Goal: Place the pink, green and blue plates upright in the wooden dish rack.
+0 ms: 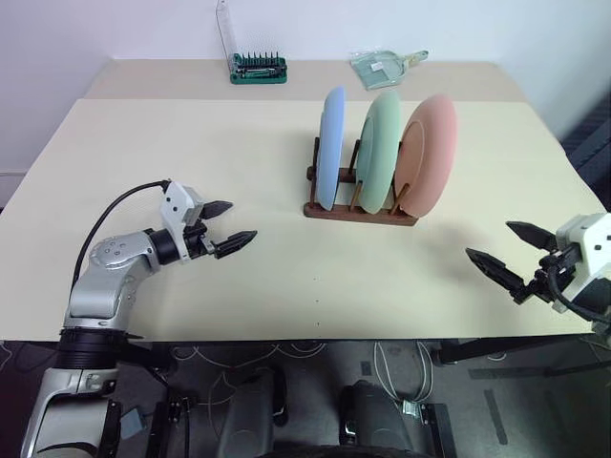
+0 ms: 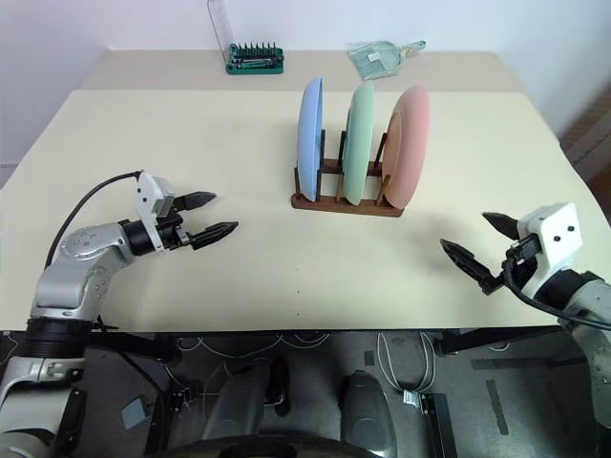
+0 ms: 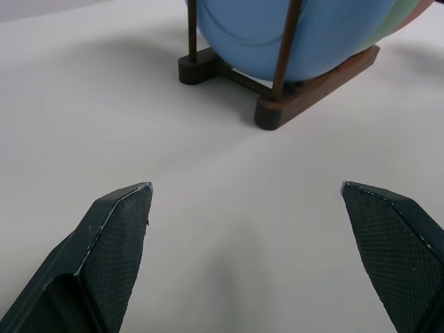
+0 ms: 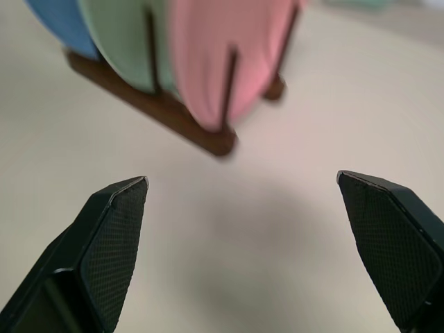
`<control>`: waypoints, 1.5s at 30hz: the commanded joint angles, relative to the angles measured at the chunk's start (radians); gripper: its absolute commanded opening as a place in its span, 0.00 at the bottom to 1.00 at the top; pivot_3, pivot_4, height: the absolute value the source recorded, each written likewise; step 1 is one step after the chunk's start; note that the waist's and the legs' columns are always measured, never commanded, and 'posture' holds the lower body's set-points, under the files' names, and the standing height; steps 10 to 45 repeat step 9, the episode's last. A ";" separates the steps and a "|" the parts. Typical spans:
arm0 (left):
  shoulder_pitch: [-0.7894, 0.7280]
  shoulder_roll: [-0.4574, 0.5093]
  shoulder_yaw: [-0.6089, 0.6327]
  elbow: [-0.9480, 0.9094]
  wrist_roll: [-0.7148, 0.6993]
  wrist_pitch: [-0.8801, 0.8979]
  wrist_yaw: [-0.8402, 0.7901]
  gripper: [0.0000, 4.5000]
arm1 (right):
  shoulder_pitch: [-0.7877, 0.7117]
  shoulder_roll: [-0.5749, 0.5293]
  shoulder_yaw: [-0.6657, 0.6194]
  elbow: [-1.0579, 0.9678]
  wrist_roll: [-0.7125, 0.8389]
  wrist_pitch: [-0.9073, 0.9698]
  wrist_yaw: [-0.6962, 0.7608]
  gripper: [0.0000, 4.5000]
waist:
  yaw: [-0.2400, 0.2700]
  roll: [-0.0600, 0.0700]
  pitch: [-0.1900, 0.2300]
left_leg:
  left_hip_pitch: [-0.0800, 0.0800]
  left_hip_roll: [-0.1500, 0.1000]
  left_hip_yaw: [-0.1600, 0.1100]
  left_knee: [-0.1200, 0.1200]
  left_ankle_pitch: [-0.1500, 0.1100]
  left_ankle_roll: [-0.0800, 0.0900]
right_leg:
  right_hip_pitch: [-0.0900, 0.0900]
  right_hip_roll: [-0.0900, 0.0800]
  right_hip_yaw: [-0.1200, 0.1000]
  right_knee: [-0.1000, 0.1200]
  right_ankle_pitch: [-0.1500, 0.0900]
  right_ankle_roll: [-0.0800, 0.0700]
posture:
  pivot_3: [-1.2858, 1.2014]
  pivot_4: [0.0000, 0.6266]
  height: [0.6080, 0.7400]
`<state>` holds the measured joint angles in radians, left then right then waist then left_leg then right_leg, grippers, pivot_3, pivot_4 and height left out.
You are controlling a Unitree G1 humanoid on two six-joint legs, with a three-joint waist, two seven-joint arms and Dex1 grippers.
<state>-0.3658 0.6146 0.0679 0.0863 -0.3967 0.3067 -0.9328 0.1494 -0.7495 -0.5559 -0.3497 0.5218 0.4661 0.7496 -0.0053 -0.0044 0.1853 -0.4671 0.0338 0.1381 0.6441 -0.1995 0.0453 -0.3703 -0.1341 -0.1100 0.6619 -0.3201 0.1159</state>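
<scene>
Left eye view: the blue plate (image 1: 331, 148), green plate (image 1: 381, 151) and pink plate (image 1: 430, 155) stand upright in the wooden rack (image 1: 361, 206) mid-table. The left gripper (image 1: 225, 226) and right gripper (image 1: 506, 250) hover wide open and empty on either side. The task looks complete; nothing remains but pulling clear.

Matte plastic plates (image 1: 386, 151), dark wooden rack (image 1: 361, 211), smooth table (image 1: 191, 153)
</scene>
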 commanded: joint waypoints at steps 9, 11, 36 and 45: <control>0.048 -0.010 0.033 -0.071 -0.008 -0.008 0.039 1.00 | -0.062 0.013 0.062 0.072 -0.041 -0.081 0.000 0.99 | -0.006 0.000 0.000 | 0.001 0.000 0.000 0.000 0.000 0.000 | 0.000 -0.001 0.000 0.001 0.000 0.000 | 0.52 0.24 0.97; 0.048 -0.010 0.033 -0.071 -0.008 -0.008 0.039 1.00 | -0.062 0.013 0.062 0.072 -0.041 -0.081 0.000 0.99 | -0.006 0.000 0.000 | 0.001 0.000 0.000 0.000 0.000 0.000 | 0.000 -0.001 0.000 0.001 0.000 0.000 | 0.52 0.24 0.97; 0.048 -0.010 0.033 -0.071 -0.008 -0.008 0.039 1.00 | -0.062 0.013 0.062 0.072 -0.041 -0.081 0.000 0.99 | -0.006 0.000 0.000 | 0.001 0.000 0.000 0.000 0.000 0.000 | 0.000 -0.001 0.000 0.001 0.000 0.000 | 0.52 0.24 0.97; 0.048 -0.010 0.033 -0.071 -0.008 -0.008 0.039 1.00 | -0.062 0.013 0.062 0.072 -0.041 -0.081 0.000 0.99 | -0.006 0.000 0.000 | 0.001 0.000 0.000 0.000 0.000 0.000 | 0.000 -0.001 0.000 0.001 0.000 0.000 | 0.52 0.24 0.97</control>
